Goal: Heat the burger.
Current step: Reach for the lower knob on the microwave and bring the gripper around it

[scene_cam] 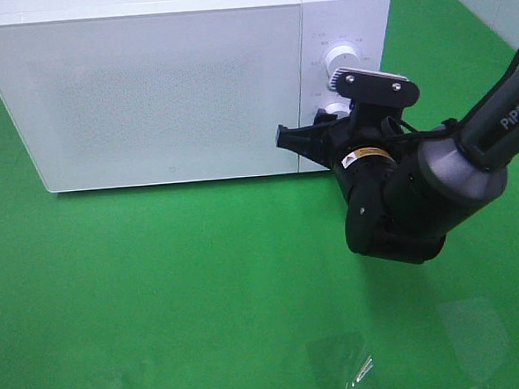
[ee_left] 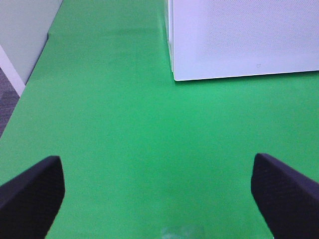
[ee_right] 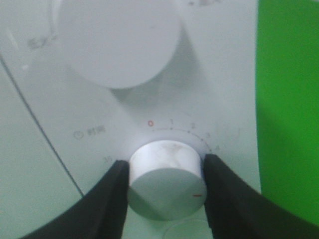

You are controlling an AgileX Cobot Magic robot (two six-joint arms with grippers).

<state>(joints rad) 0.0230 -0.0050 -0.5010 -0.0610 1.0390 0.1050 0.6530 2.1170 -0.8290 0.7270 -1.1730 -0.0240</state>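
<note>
The burger is out of view. A white microwave (scene_cam: 165, 86) stands at the back of the green table with its door closed. My right gripper (scene_cam: 324, 129) reaches its control panel from the right. In the right wrist view, my right gripper (ee_right: 165, 167) is shut on the lower timer knob (ee_right: 164, 194), one black finger pressed to each side. The knob's red mark points past the number scale that starts at 0. A larger upper knob (ee_right: 117, 42) sits beyond it. My left gripper (ee_left: 157, 167) hangs open over bare green cloth, nothing between its fingers.
The right arm's black wrist and grey forearm (scene_cam: 452, 174) hang in front of the microwave's right end. A shiny transparent patch (scene_cam: 349, 365) lies on the cloth near the front edge. The table's left edge meets a grey floor (ee_left: 7, 99).
</note>
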